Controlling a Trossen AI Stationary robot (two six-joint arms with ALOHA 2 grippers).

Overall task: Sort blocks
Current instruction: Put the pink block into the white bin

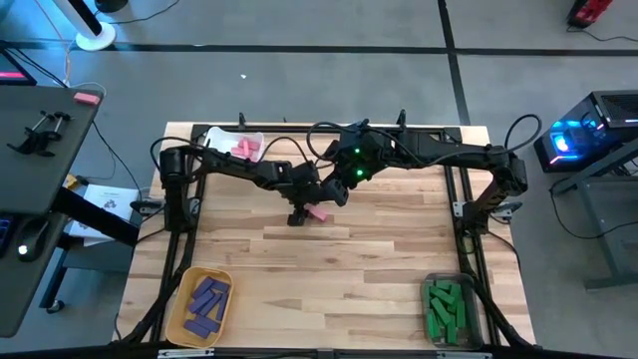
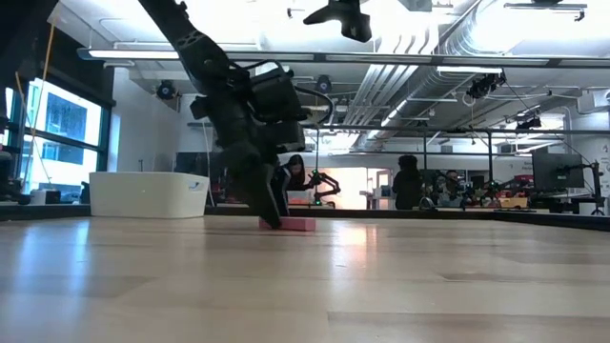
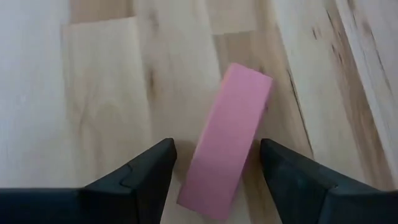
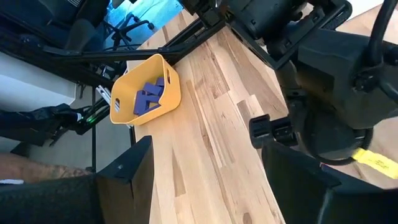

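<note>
Although most blocks are already binned, one pink block [image 3: 227,140] lies loose on the surface [image 1: 329,279] near its middle, toward the far side. Left end effector [image 3: 214,165] is down at the surface with its fingers spread, one on each side of this block, not yet clamped on it. Right end effector [image 4: 205,180] hangs open and empty above the far centre, its arm reaching in over the left arm.

Done, by appearance: purple blocks [image 1: 206,299] in the yellow bin [image 1: 179,309] at the near left corner, green blocks [image 1: 445,307] in the clear bin [image 1: 431,282] at the near right, pink ones [image 1: 246,149] in the white bin [image 1: 221,140] at the far left. No other loose block shows, so this looks like the last.

Judged obstruction: the two arms crowd each other near the far centre; the path to the white bin otherwise looks free.
</note>
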